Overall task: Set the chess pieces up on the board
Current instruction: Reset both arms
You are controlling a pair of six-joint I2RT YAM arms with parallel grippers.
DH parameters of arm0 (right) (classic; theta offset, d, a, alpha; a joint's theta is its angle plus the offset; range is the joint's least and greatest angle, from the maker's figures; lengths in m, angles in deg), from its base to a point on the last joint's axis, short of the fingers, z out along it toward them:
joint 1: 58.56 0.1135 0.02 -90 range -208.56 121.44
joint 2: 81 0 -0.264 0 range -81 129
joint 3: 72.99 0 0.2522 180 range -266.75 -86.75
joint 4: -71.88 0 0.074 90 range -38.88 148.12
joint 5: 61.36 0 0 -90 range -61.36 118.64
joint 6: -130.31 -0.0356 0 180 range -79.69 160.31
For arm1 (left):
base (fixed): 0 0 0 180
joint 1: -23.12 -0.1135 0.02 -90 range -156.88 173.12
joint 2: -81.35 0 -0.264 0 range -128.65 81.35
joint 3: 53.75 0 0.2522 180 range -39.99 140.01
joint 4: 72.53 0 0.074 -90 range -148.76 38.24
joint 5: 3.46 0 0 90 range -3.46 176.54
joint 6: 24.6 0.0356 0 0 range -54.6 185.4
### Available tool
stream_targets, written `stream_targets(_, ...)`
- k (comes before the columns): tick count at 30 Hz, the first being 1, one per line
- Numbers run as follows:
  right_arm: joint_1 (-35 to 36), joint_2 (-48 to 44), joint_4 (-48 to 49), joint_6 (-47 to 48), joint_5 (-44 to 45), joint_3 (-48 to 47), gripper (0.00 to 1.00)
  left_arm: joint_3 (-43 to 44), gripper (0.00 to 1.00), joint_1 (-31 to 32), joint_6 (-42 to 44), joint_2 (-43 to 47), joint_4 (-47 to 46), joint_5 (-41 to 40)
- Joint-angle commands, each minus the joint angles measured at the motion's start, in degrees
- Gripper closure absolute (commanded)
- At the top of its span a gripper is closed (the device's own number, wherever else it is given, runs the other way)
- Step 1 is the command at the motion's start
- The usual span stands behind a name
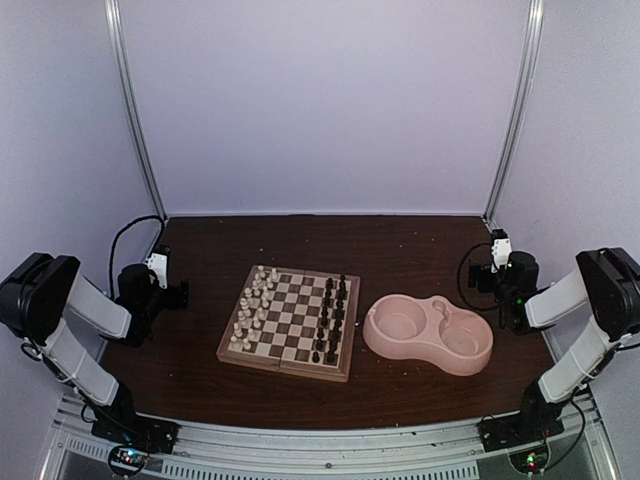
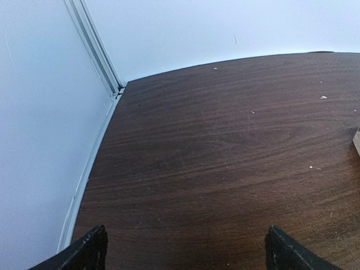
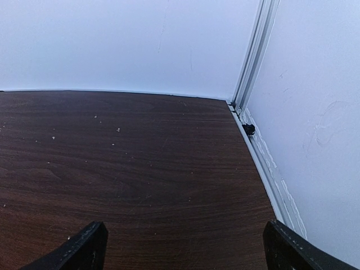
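Note:
The board [image 1: 290, 322] lies in the middle of the table. Cream chess pieces [image 1: 252, 305] stand in two rows along its left side, and dark chess pieces [image 1: 331, 318] in two rows along its right side. My left gripper [image 1: 160, 285] hovers over the table left of the board, open and empty. In the left wrist view its fingers [image 2: 89, 251] stand wide apart over bare wood, and the board's corner [image 2: 356, 141] shows at the right edge. My right gripper [image 1: 495, 268] is at the far right, open and empty. Its fingers [image 3: 85, 247] are spread over bare table.
A pink double bowl [image 1: 428, 333] sits just right of the board. White walls with metal corner posts [image 1: 135, 110] close in the table at the back and sides. A small black clip [image 3: 248, 129] sits at the right wall's base.

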Motion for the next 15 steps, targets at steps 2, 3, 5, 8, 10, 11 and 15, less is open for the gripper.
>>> stream_targets(2, -0.3, -0.1, 0.4, -0.5, 1.0, -0.7, 0.0, 0.3, 0.02, -0.4, -0.4, -0.2, -2.7, -0.5)
stream_targets(3, -0.3, -0.1, 0.4, -0.5, 1.0, -0.7, 0.0, 0.3, 0.02, -0.4, -0.5, -0.2, -2.7, -0.5)
stream_targets(5, -0.3, -0.1, 0.4, -0.6, 0.9, -0.7, 0.0, 0.3, 0.02, -0.4, -0.5, -0.2, -2.7, -0.5)
stream_targets(8, -0.4, -0.1, 0.3, -0.6, 0.9, -0.7, 0.0, 0.4, 0.02, -0.5, -0.5, -0.3, -2.5, -0.4)
stream_targets(10, -0.4, -0.1, 0.4, -0.6, 0.9, -0.7, 0.0, 0.8, 0.02, -0.5, -0.4, -0.3, -2.0, -0.1)
stream_targets(11, -0.3, -0.1, 0.4, -0.6, 0.9, -0.7, 0.0, 0.8, 0.02, -0.5, -0.4, -0.3, -2.0, -0.1)
stream_targets(15, -0.3, -0.1, 0.4, -0.6, 1.0, -0.7, 0.0, 0.5, 0.02, -0.5, -0.5, -0.2, -2.3, -0.3)
